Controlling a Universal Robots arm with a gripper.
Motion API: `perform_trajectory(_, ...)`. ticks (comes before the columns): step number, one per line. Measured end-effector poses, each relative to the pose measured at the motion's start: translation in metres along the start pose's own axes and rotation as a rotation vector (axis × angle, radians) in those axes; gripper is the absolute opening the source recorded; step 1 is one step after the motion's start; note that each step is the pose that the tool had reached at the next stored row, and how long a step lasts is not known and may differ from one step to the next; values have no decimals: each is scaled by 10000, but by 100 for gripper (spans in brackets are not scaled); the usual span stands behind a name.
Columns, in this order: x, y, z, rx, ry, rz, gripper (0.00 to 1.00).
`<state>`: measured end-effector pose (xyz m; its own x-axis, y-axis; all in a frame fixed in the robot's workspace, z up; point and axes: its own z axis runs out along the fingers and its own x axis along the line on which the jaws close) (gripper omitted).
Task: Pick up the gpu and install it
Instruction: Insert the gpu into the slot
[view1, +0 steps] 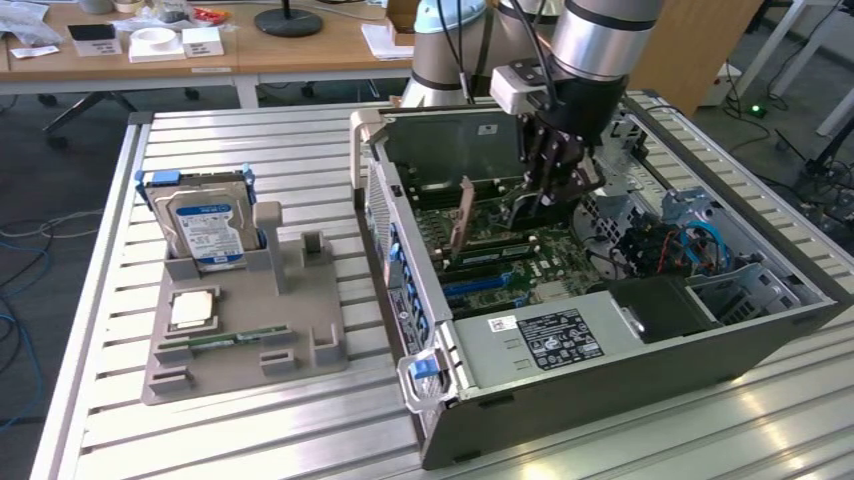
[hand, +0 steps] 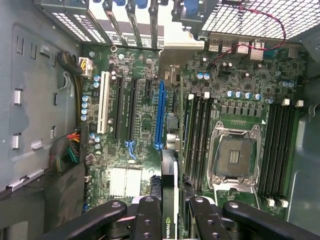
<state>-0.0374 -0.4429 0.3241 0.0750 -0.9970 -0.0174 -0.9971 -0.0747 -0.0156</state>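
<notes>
I see the gripper (view1: 534, 205) hanging inside the open computer case (view1: 601, 350). Its jaws are drawn close together and clamped on the gpu (view1: 463, 215). In the wrist view the black fingers (hand: 147, 220) press on the card's two opposite faces, and the gpu (hand: 170, 175) shows edge-on between them (a small green logo sits on the near part of that edge). In the exterior view the card stands upright on its long edge and reaches from the gripper toward the exterior view's left, brownish face outward. It is over the motherboard (hand: 140, 125), and its far end comes roughly in line with the long blue slot (hand: 160, 115). I cannot tell whether the card touches the board.

I count from the exterior view's left to its right. On the slatted metal table (view1: 267, 150) lies one grey fixture tray (view1: 314, 345). It carries one hard drive (view1: 207, 230) with a blue-white label, standing upright (there may be a second behind it, I cannot tell), one square processor chip (view1: 194, 310), and one green RAM stick (view1: 220, 340) lying flat. Just beside the tray is the one case, and inside it are one gpu and one gripper. On the board I count one blue slot, one white slot (hand: 104, 95) and one CPU socket (hand: 235, 155).
</notes>
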Motion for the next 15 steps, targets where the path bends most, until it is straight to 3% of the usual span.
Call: perform_trajectory(15,0,5,35,0,2,-1,26)
